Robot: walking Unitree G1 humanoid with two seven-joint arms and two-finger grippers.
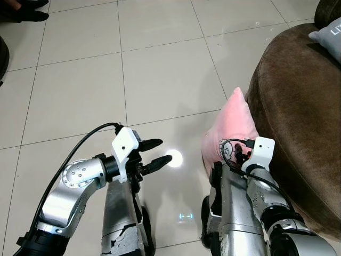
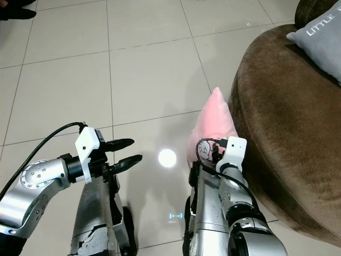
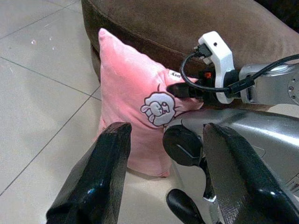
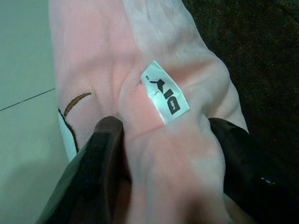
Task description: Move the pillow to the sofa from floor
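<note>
Pillow (image 1: pixel 230 128) stands on floor (image 1: pixel 160 80), leaning vs sofa (image 1: pixel 298 122). My right gripper (image 4: pixel 163 154) is open around its edge by the tag; left gripper (image 1: pixel 154 154) hangs wide open, empty. Close the right, then lift straight up w/ steady grip, clear the sofa's rim.

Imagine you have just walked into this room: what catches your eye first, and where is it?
First, the soft pink square pillow with a cartoon bunny, standing on edge on the pale tiled floor against the brown velvety sofa. The right claw is open around a fold of it near its white label. The left claw hovers open over the tiles beside it, and a grey printed cushion lies on the sofa.
</note>
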